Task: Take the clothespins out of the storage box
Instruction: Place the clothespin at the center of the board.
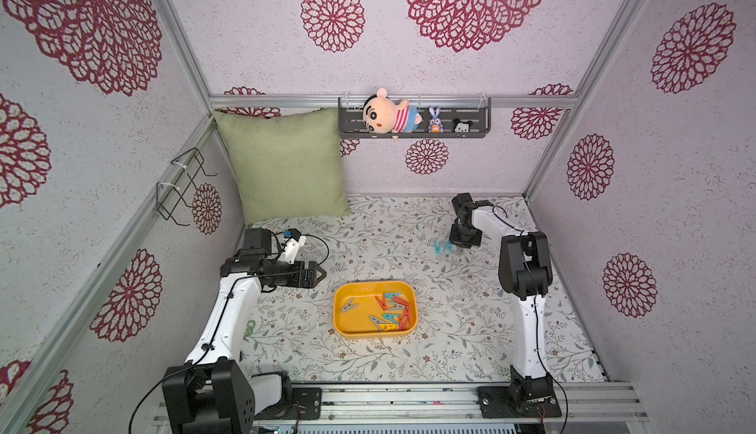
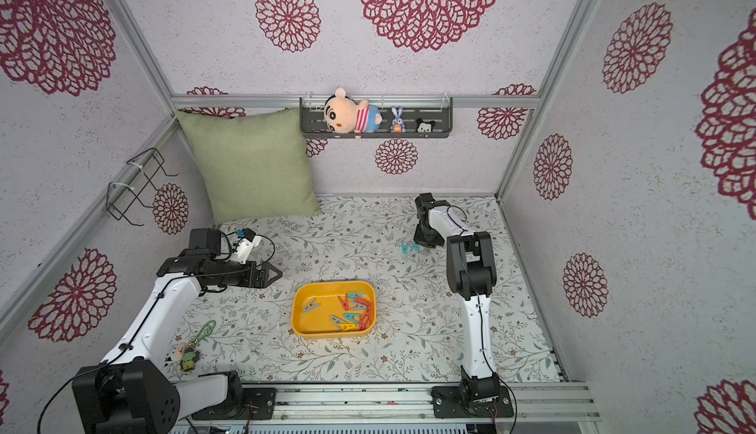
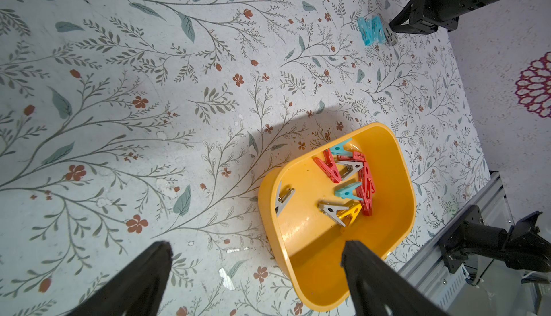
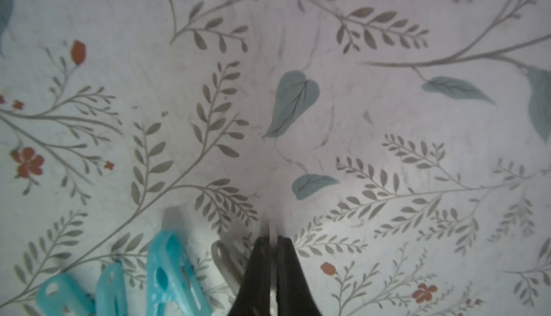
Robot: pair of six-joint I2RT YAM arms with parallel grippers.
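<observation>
The yellow storage box (image 1: 339, 317) (image 2: 296, 313) sits mid-table and holds several red, teal, grey and yellow clothespins (image 1: 392, 309) (image 3: 351, 180). My left gripper (image 1: 325, 274) (image 3: 258, 247) hangs open and empty, up and to the left of the box. Two teal clothespins (image 1: 442, 247) (image 4: 173, 272) lie on the table far right of the box. Right beside them, low over the table, my right gripper (image 1: 455, 249) (image 4: 273, 240) is shut on a grey clothespin (image 4: 223, 258) (image 3: 390, 35). A thin pale edge of it shows between the jaws.
A green pillow (image 1: 286, 162) leans in the back left corner. A dark shelf (image 1: 413, 135) with plush toys hangs on the back wall, and a wire rack (image 1: 180, 186) on the left wall. A keychain (image 2: 192, 350) lies by the left arm. A metal rail (image 1: 409, 399) runs along the front.
</observation>
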